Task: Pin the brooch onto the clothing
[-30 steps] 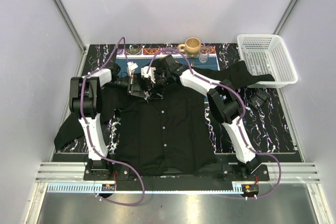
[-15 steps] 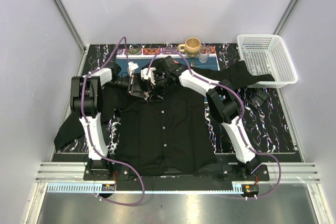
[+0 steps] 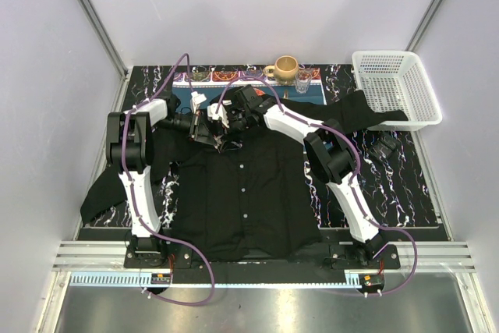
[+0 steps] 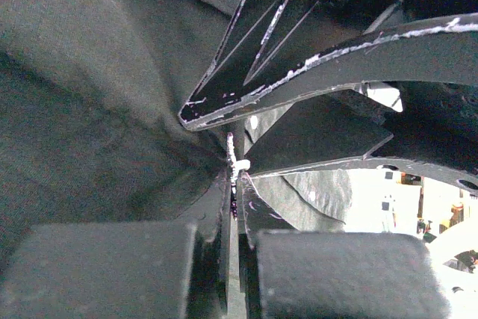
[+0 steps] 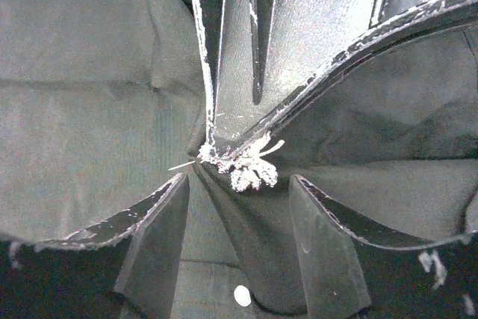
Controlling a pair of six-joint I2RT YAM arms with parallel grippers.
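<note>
A booth with pale lilac walls [image 3: 257,5] encloses a black worktop [image 3: 405,185] veined with white like marble. Spread flat across most of it, front up, lies a black long-sleeved collared shirt [image 3: 242,193]. It is buttoned, with a line of small white buttons down its middle and its sleeves thrown out to either side. The sleeve on the right arm's side runs up to a white plastic mesh basket [image 3: 394,87] in the far right corner.

Two white-and-black robot arms rise from the near edge and meet over the collar end of the shirt. The right claw [image 5: 237,178] is open, its two fingers spread to either side of a raised pucker of cloth. The left claw [image 4: 234,184] is closed, its tips pinched on the brooch where the cloth puckers.

At the far edge stand a tan mug [image 3: 285,67] and, just beside it, a clear glass [image 3: 303,80].

The brooch [image 5: 249,168] is tiny, whitish-silver and irregular, like a sparkling cluster of little petals. A thin pin pokes out sideways over the fabric. One white shirt button [image 5: 242,296] shows below it, between the right claw's fingers.
</note>
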